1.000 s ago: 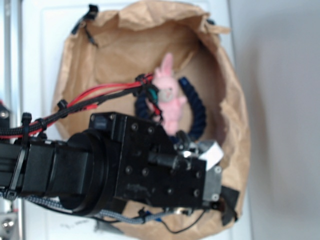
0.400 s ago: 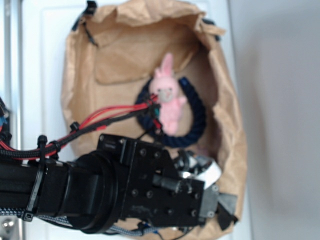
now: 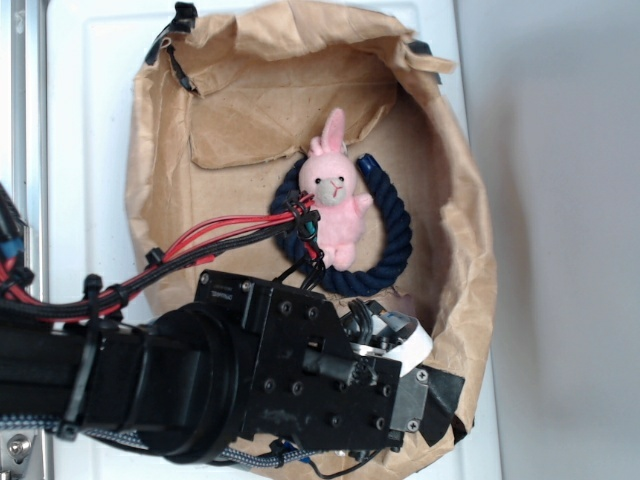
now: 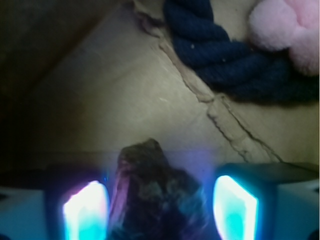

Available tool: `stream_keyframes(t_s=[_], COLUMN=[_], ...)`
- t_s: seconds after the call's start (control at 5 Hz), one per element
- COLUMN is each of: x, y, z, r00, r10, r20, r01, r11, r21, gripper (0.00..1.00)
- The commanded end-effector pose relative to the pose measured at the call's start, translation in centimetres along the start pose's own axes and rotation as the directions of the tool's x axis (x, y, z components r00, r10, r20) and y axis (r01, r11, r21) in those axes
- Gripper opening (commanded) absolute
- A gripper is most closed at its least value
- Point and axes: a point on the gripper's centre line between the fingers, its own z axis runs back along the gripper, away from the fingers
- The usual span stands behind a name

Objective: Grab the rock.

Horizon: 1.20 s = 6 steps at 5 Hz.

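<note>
Wrist view: gripper (image 4: 160,207) spread wide, the rock (image 4: 157,192) sitting between the two glowing fingertips (image 4: 82,210), closer to the left one and possibly touching it; a clear gap remains on the right. Rock lies on crumpled brown paper (image 3: 250,110) lining the bin, near its lower right wall; in the exterior view the arm hides it. Step in hand, as I judge it: close on the rock. To do it well, shift slightly so the rock sits centred, keep the fingertips low enough to catch its widest part, and close slowly, since the angular faces could let it twist or squirt out. The paper is creased and soft, so pressing down may drag it. Blue rope ring (image 3: 385,245) and pink plush bunny (image 3: 335,195) lie near but apart from the rock. White counter (image 3: 90,120) under the bin.
</note>
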Motion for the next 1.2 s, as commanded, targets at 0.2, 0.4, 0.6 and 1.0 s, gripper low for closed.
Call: stream_keyframes(t_s=[0.2,0.4,0.6,1.0], x=[3.4,5.9,8.0,8.9], y=[0.4,2.0,3.6,6.1], z=[3.8,8.5,12.8,17.4], r00=[0.999,0.995,0.977,0.981], r10=[0.048,0.071,0.11,0.03], r20=[-0.01,0.066,0.183,0.191], r01=[-0.048,-0.064,-0.091,-0.008], r11=[0.998,0.992,0.99,0.994], r21=[-0.045,-0.109,-0.112,-0.113], gripper=[0.0,0.0,0.0,0.0])
